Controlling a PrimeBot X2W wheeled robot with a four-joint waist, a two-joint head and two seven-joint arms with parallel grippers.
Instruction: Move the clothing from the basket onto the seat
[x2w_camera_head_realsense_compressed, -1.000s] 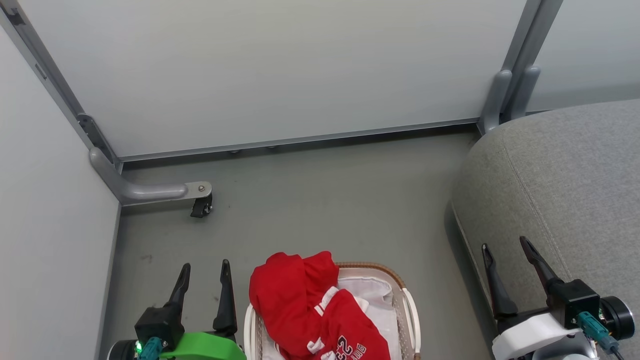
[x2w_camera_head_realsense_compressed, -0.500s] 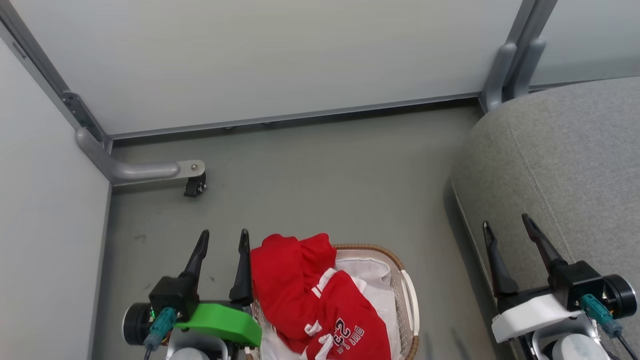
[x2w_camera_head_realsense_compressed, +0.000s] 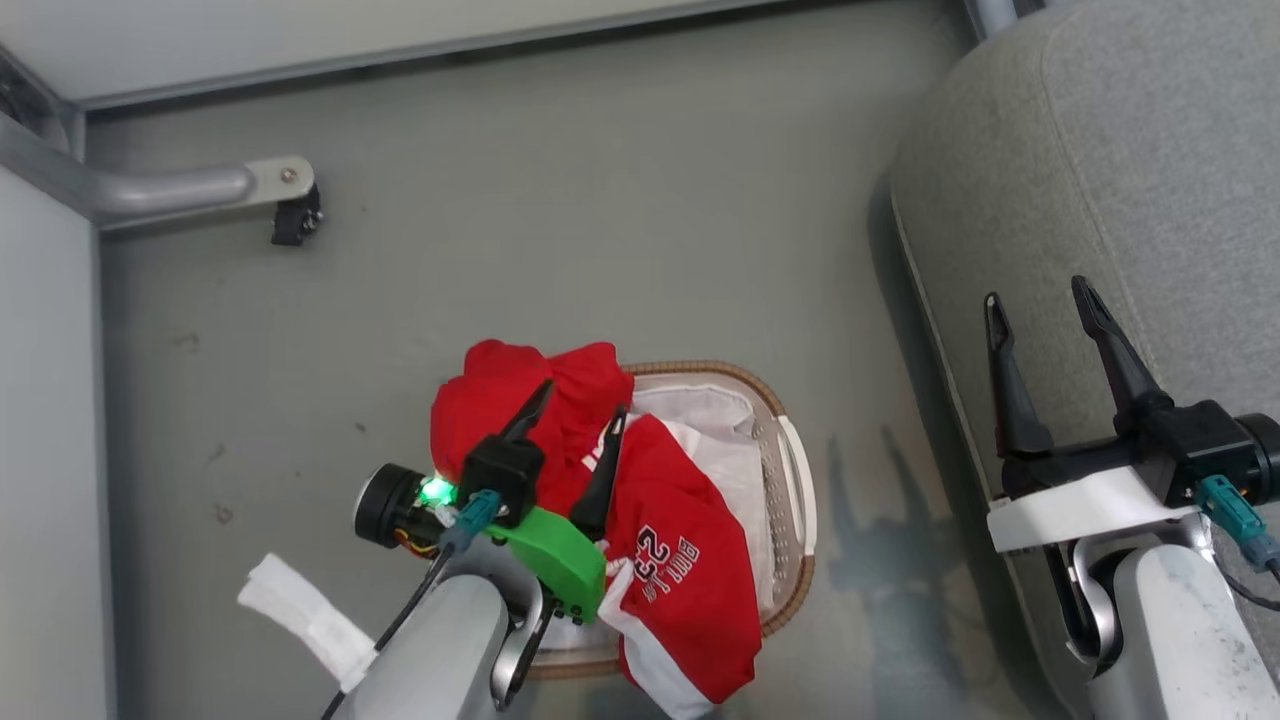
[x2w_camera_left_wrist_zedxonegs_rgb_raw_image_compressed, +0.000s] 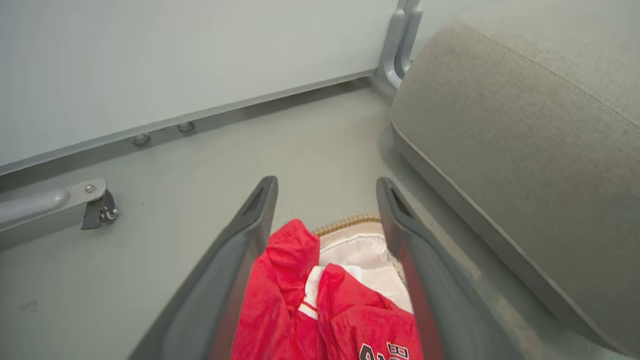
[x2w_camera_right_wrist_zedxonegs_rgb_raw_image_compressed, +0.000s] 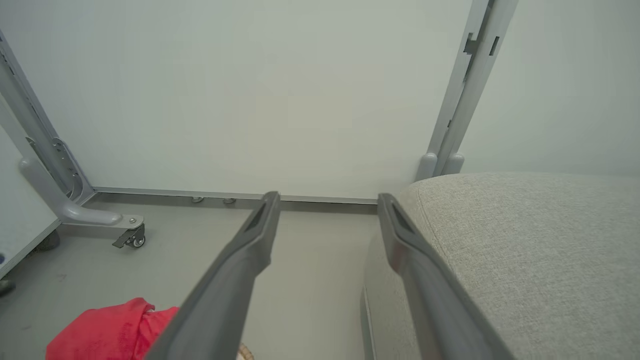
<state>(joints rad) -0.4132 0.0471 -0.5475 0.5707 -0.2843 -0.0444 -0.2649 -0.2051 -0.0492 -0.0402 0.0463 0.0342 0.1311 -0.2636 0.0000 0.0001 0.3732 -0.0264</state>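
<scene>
Basket (x2w_camera_head_realsense_compressed: 792, 470) sits low-centre in the head view; its lower-left side is hidden under the left forearm (x2w_camera_head_realsense_compressed: 440, 650) and the clothing (x2w_camera_head_realsense_compressed: 690, 570), so just the brown rim and a white handle on the right show; clothing is heaped in the basket and spills over its upper-left and bottom edges; white print on it reads "23", smaller lettering too small to make out; in the left wrist view that print is cut off by the bottom edge; white liner (x2w_camera_head_realsense_compressed: 720, 425) shows at the upper right inside the basket. Left gripper (x2w_camera_head_realsense_compressed: 585, 400) spread wide, holding nothing, over the red heap; can't tell if the fingertips touch fabric. Right gripper (x2w_camera_head_realsense_compressed: 1036, 290) also spread, empty, at the right of the frame over the left edge of the seat (x2w_camera_head_realsense_compressed: 1120, 140); seat is cut off at the top and right edges. Plain grey floor (x2w_camera_head_realsense_compressed: 600, 220); pale wall panel (x2w_camera_head_realsense_compressed: 300, 25) along the top; metal foot with a caster (x2w_camera_head_realsense_compressed: 295, 212) upper left.
</scene>
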